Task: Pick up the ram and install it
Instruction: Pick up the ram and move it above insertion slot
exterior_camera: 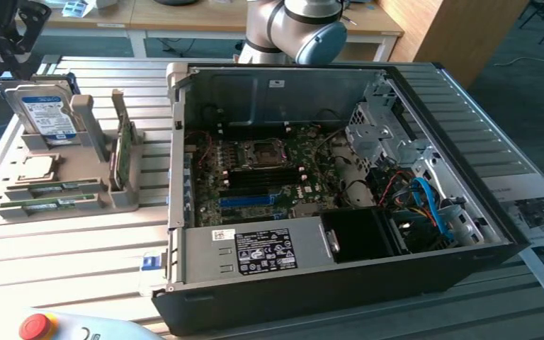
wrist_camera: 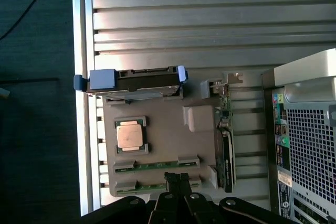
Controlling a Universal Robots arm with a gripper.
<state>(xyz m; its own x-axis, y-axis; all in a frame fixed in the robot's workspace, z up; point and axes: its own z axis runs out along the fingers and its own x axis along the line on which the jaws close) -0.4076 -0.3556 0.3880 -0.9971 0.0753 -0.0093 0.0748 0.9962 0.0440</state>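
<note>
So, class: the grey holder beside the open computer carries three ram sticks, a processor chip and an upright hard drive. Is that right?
Not quite. The grey holder carries two ram sticks, not three, as the exterior view shows. The processor chip and the upright hard drive are there, beside the open computer.

On the surface [exterior_camera: 64, 248], the open computer case [exterior_camera: 348, 297] lies at the exterior view's right, and beside it at the left a parts holder [exterior_camera: 121, 202] carries a hard drive [exterior_camera: 47, 113] upright at the back, an expansion card [exterior_camera: 124, 152] nearest the case, and two ram sticks [exterior_camera: 54, 188] flat in front, beneath the claw [wrist_camera: 178, 181].
</note>
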